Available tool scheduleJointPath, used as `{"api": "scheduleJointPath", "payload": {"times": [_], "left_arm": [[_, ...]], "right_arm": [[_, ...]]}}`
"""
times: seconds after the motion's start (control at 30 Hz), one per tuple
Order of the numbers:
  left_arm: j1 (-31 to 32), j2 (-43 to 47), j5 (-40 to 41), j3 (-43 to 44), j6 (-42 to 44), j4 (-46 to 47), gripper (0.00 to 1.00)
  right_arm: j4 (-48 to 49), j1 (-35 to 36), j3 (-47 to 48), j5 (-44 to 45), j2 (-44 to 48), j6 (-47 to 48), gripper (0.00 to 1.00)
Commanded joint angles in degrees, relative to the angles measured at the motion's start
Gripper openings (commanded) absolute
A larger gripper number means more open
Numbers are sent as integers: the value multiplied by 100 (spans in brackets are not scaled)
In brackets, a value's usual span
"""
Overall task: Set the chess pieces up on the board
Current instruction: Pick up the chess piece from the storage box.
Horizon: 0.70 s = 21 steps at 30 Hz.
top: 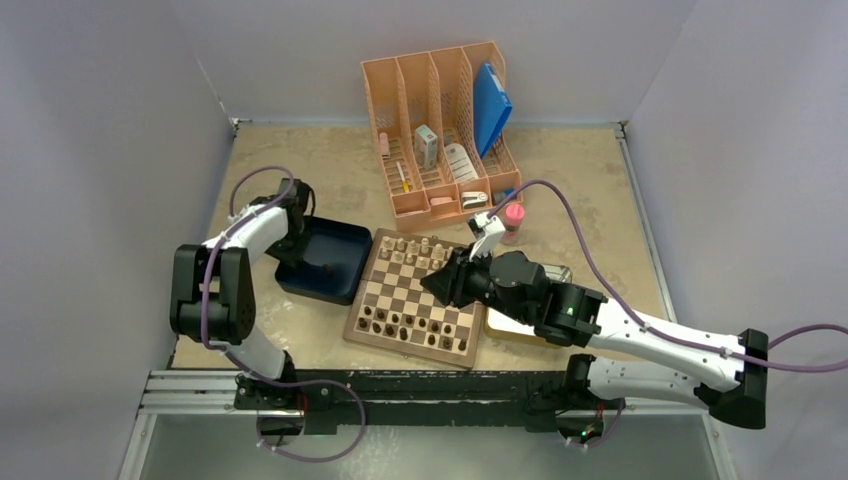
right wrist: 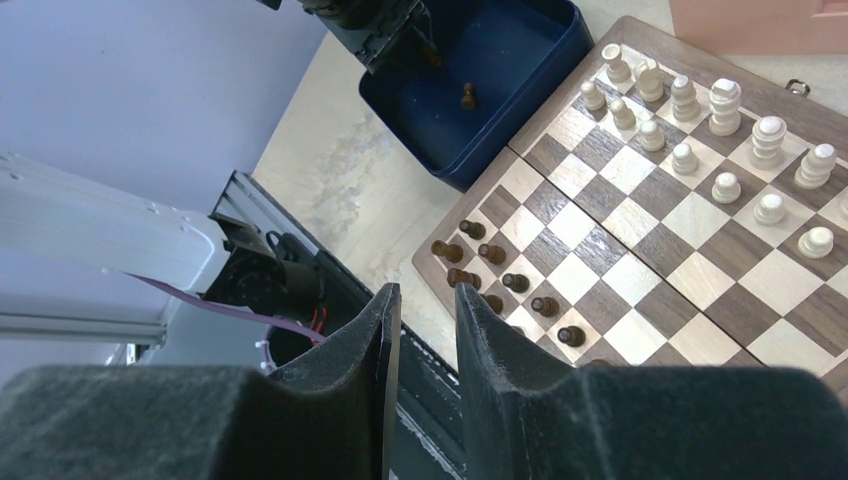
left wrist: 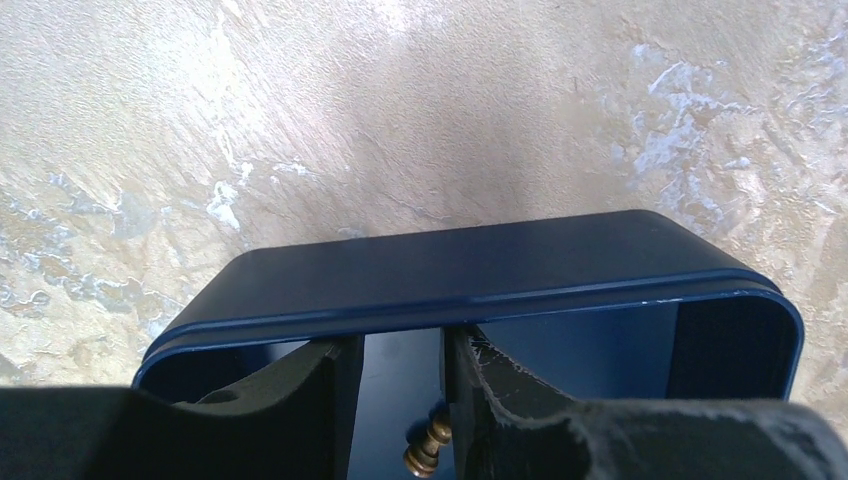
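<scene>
The board lies mid-table. Several dark brown chess pieces stand on its near rows, and they show in the right wrist view. Pale beige figures fill the far rows. My left gripper is down inside the dark blue tray. It is open, with one dark piece on the tray floor between the fingers, against the right one. Another dark piece stands in the tray. My right gripper hovers over the board, slightly open and empty.
An orange file organizer stands behind the board, with a pink-capped bottle beside it. A shiny metal tin lies right of the board, mostly under my right arm. White walls close in on three sides.
</scene>
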State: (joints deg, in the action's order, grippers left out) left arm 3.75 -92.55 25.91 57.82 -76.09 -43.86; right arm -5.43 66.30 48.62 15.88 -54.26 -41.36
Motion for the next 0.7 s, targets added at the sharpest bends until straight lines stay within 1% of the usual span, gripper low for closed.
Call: {"api": "scheduleJointPath", "payload": {"times": [0.0,0.33,0.47,0.57,0.67], "left_arm": [[-23,-142,151,247,-140,152,34],[-19,-386,-91,164,-239,237,34],[-15,-368,-203,168,-264,188,27],[-7,-234,-305,160,-236,147,19],[11,-8,-454,163,-130,73,17]], "right_arm": [[279,-5,0,-78,-85,134,29],[195,-3,25,-73,-84,156,29],[258,-8,-46,-93,21,121,29],[298,-4,-107,-136,56,102,29],[284,-8,-144,-159,54,82,29]]}}
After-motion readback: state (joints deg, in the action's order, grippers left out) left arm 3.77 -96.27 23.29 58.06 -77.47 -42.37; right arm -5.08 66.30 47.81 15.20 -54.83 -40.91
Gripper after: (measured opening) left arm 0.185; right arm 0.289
